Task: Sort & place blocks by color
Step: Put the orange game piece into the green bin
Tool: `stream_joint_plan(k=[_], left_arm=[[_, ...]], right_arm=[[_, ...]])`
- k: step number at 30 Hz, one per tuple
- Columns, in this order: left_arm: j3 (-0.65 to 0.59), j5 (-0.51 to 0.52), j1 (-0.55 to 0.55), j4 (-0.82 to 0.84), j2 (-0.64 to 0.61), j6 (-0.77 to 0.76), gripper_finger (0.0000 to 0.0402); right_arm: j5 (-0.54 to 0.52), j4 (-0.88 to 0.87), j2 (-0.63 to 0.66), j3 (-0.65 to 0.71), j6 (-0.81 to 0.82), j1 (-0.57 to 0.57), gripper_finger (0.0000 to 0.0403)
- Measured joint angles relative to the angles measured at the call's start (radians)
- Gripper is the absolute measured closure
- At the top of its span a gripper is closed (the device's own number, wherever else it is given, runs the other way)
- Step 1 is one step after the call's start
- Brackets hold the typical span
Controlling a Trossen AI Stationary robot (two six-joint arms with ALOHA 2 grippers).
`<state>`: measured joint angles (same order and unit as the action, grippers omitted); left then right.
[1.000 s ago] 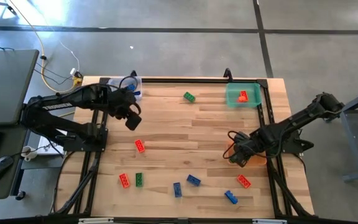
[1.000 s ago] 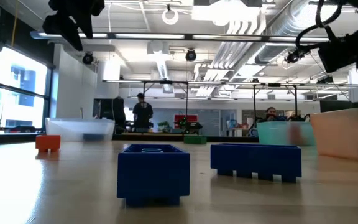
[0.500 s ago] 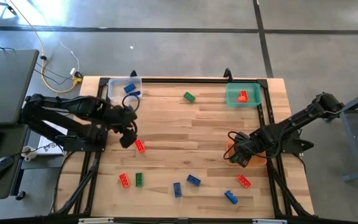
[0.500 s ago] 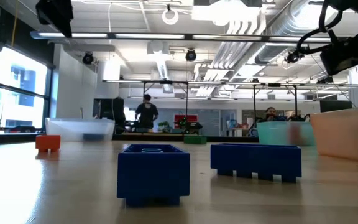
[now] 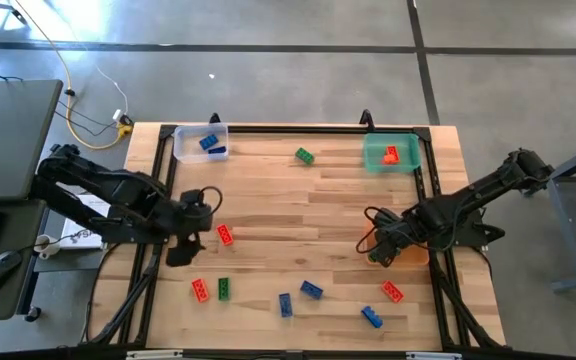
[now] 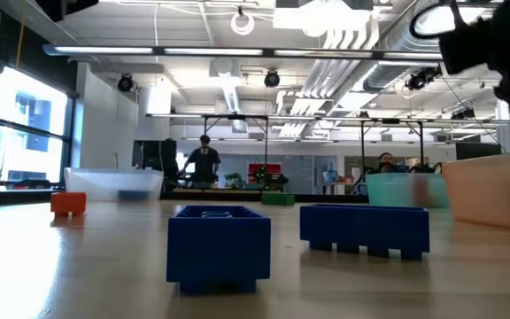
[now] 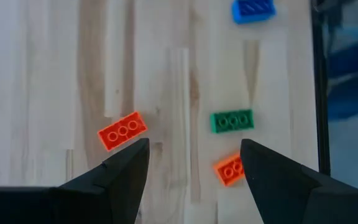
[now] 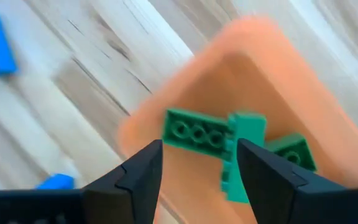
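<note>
Your right gripper (image 8: pixel 197 168) has just spread its fingers over the orange bin (image 8: pixel 272 81), green blocks (image 8: pixel 197 132) inside. Your left gripper (image 7: pixel 194 165), fingers apart, has swung across above a red block (image 7: pixel 122 130); grab that.

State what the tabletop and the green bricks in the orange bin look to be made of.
Tabletop: pale wood planks, matte, with visible grain and seams. Green bricks: likely moulded plastic, with an even colour and round studs. Orange bin: looks like smooth, slightly translucent plastic.

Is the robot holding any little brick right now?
No. Both grippers, left and right, are open and empty; green studded plastic bricks lie in the orange bin.
</note>
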<state>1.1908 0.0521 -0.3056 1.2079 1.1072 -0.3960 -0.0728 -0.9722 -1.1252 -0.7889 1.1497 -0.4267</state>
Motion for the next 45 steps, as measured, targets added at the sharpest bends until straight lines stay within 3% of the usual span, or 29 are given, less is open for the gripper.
stream_joint_plan(k=[10,19,34,45], left_arm=[[-0.001,-0.013,-0.151,0.0,0.023,0.169,0.0161],[-0.001,-0.007,-0.274,-0.007,0.167,0.364,0.0161],[-0.004,0.029,-0.39,-0.064,0.409,0.538,0.0161],[-0.157,-0.029,-0.414,-0.184,0.454,0.539,0.0161]], right_arm=[[-0.137,0.002,0.0,-0.162,0.081,0.0,0.021],[-0.266,0.013,0.0,-0.253,0.108,0.0,0.021],[-0.294,0.093,-0.004,-0.26,0.108,0.0,0.021],[-0.294,0.121,-0.061,-0.26,0.102,-0.001,0.021]])
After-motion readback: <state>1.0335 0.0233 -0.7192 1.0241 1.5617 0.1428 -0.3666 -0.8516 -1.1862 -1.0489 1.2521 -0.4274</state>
